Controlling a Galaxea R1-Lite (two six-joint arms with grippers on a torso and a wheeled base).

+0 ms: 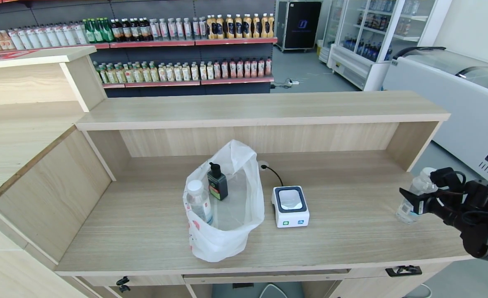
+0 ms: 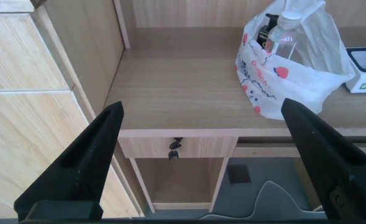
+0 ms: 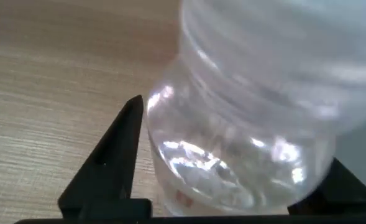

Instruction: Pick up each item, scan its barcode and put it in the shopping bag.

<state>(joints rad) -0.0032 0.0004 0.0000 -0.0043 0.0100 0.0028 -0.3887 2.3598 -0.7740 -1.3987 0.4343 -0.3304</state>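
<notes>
The wooden counter [image 1: 351,244] carries a white shopping bag [image 1: 227,240] with 2 bottles inside, and the scanner [image 1: 290,205] is just beside it. Near the counter's right end, the right gripper [image 1: 418,198] is closing on a clear, white-capped bottle [image 1: 405,213]. The left gripper [image 2: 202,104] is spread apart.

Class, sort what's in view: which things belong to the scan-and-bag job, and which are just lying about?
Job: bag, scanner, loose bottle at the right of the counter, water bottle and pump bottle in the bag.
Just about: drink shelves, fridge, freezer, black case.
</notes>
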